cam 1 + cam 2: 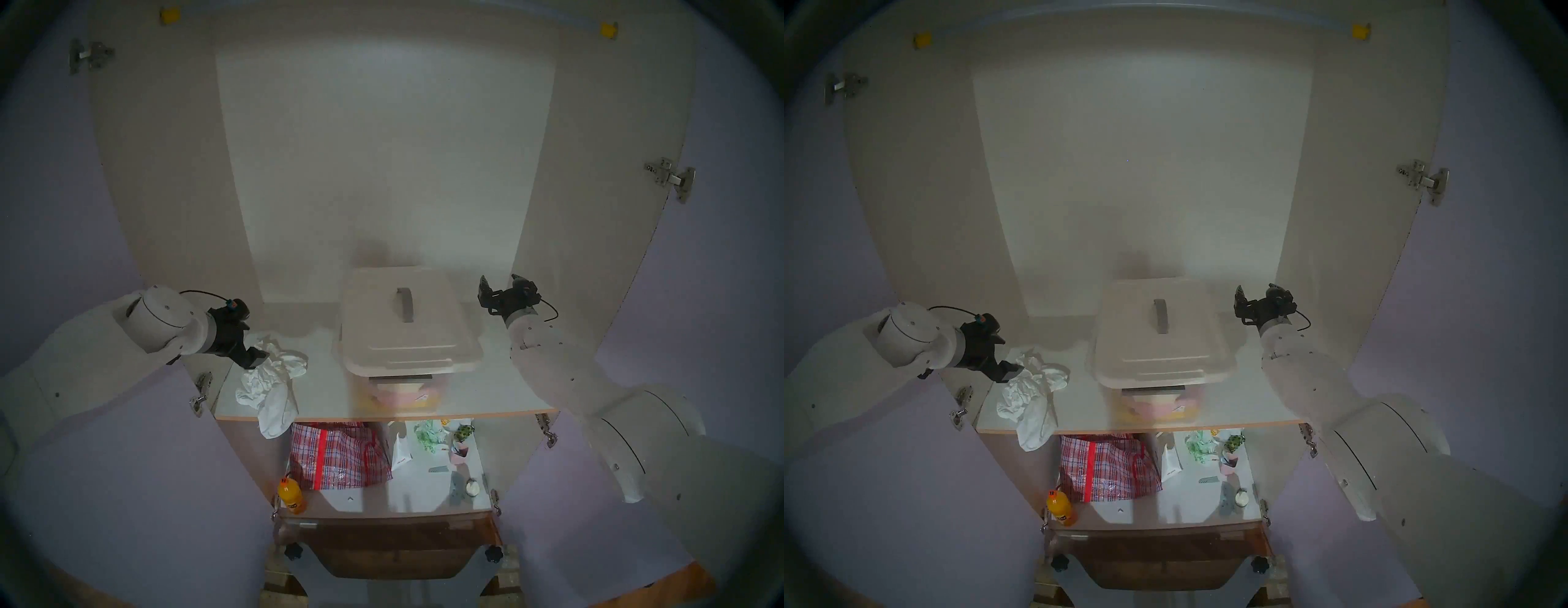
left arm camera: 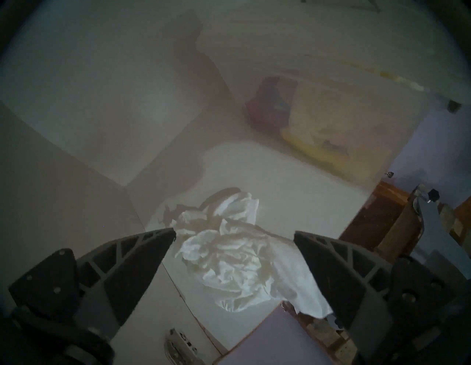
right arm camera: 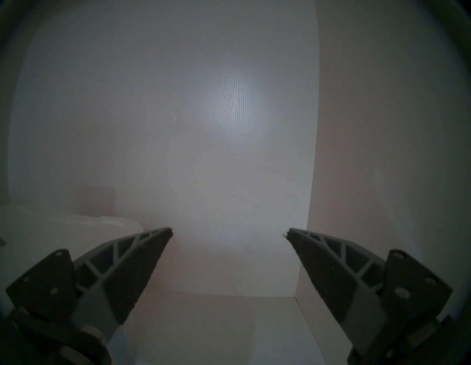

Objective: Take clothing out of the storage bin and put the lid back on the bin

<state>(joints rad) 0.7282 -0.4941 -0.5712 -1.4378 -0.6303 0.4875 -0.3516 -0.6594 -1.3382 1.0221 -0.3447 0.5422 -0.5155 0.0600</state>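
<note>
The white lid (image 1: 407, 322) (image 1: 1161, 335), with a grey handle strip, sits on top of the clear storage bin (image 1: 358, 392) (image 1: 1119, 405) in the middle of the upper shelf. The wrinkly white clothing (image 1: 271, 382) (image 1: 1034, 390) (image 2: 229, 262) lies crumpled on the shelf left of the bin, with one end hanging over the front edge. My left gripper (image 1: 259, 346) (image 2: 234, 233) hovers open at the garment's left end, holding nothing. My right gripper (image 1: 500, 280) (image 1: 1255, 291) (image 3: 228, 231) stands open and empty right of the bin, facing the back wall. The lid's edge (image 3: 51, 229) shows at its left.
Pale yellow and pink cloth (image 1: 399, 397) shows through the bin's front wall. The lower shelf holds a red-checked bag (image 1: 339, 454), an orange bottle (image 1: 292, 496) and small items. Cupboard side walls and door hinges (image 1: 199, 392) flank the shelf (image 1: 488, 382).
</note>
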